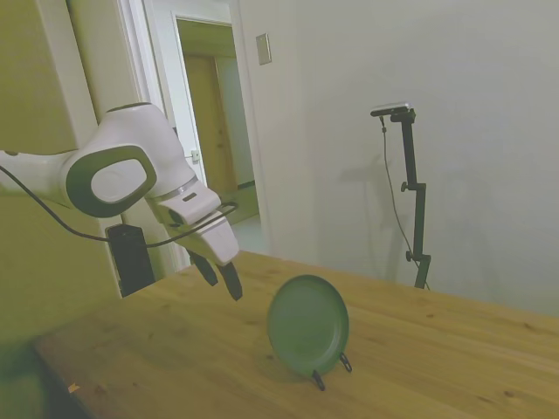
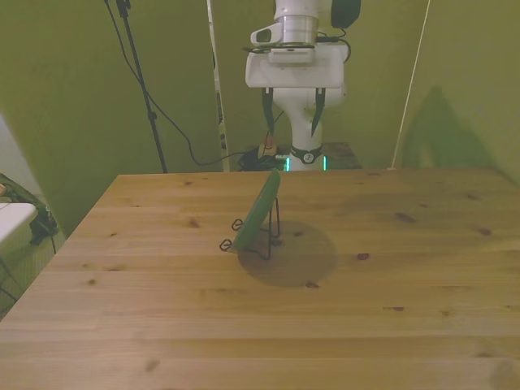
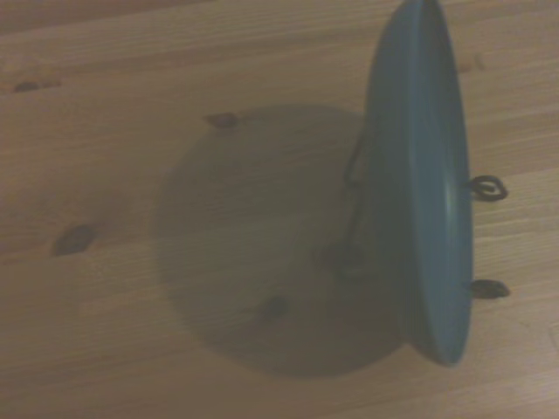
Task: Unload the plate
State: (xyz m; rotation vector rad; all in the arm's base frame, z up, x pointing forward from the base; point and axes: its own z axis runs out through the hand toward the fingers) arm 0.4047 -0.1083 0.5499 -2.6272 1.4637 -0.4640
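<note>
The dark green plate stands on edge, leaning back in a thin black wire stand near the middle of the wooden table. The front view has the plate edge-on, with the stand behind it and two wire feet in front. My gripper hangs in the air above and behind the plate, well apart from it, open with nothing between its fingers. From the side, the gripper is left of the plate and a little above its top rim. Close up, the wrist view has the plate on the stand.
The wooden table stretches wide to the front and sides of the stand. Its far edge lies just behind the plate, toward the robot's base. A dark box sits off the table's left corner in the side view.
</note>
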